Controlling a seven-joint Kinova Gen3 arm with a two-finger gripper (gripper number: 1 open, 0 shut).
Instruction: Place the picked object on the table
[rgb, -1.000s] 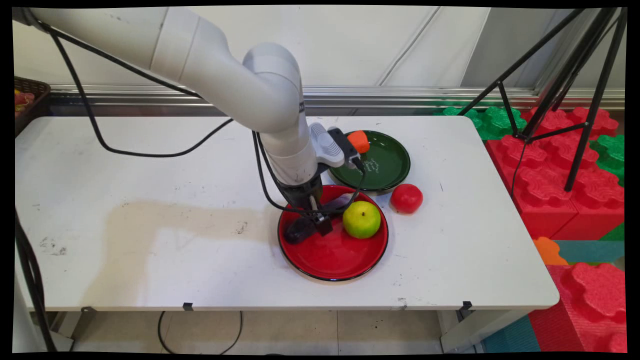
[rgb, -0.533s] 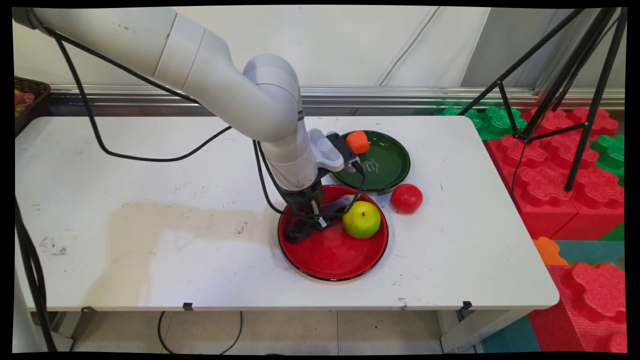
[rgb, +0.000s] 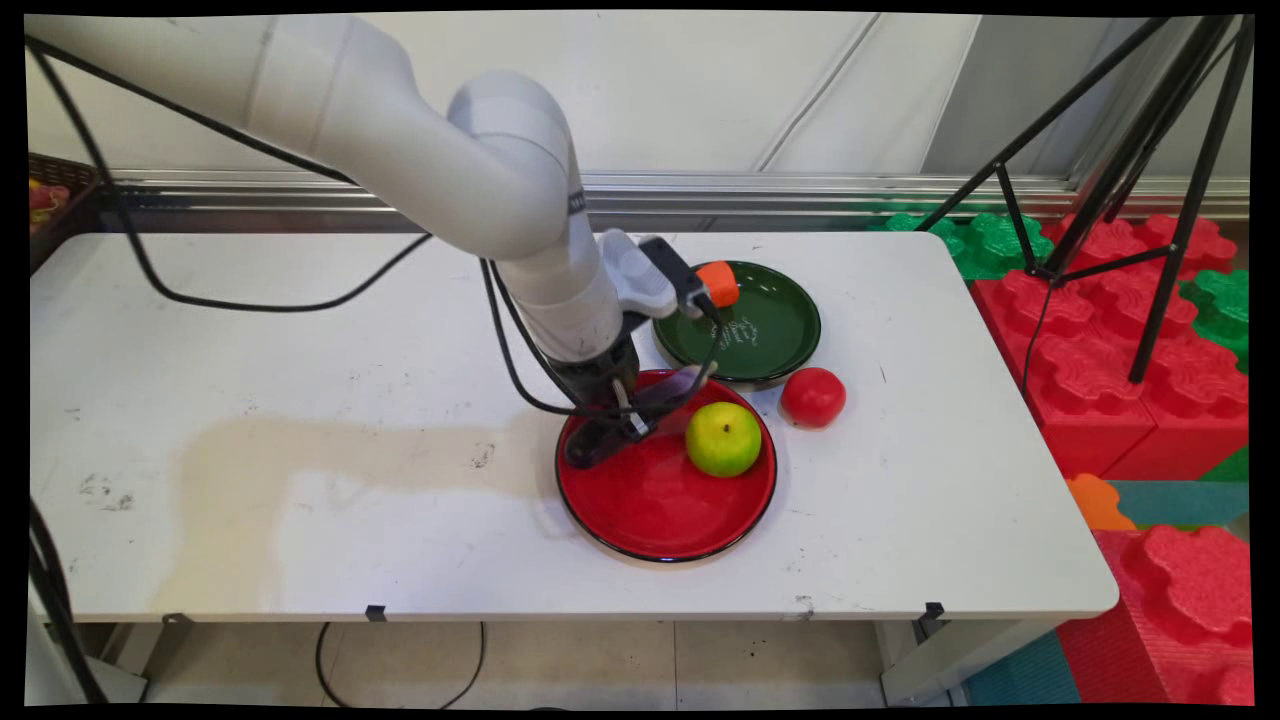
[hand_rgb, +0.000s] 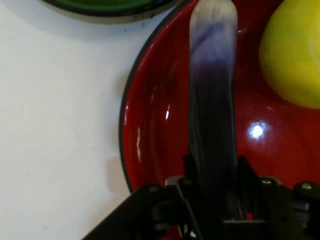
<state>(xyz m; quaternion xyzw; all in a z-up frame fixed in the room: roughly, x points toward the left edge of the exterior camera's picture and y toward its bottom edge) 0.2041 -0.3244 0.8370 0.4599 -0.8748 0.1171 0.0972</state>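
Gripping a purple eggplant (hand_rgb: 212, 100), the tool (rgb: 622, 425) sits over the red plate's (rgb: 660, 520) left rim, beside the green apple (rgb: 723, 439).

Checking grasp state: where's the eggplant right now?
The eggplant sits clamped in the gripper, over the red plate's left rear part in the main view, left of the green-yellow apple and near the green plate.

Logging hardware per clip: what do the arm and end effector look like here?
A white arm of smooth rounded links, with a ribbed pale-grey module at the wrist. Black cables hang loosely from it. The end effector is a black two-finger linkage with small metal fasteners.
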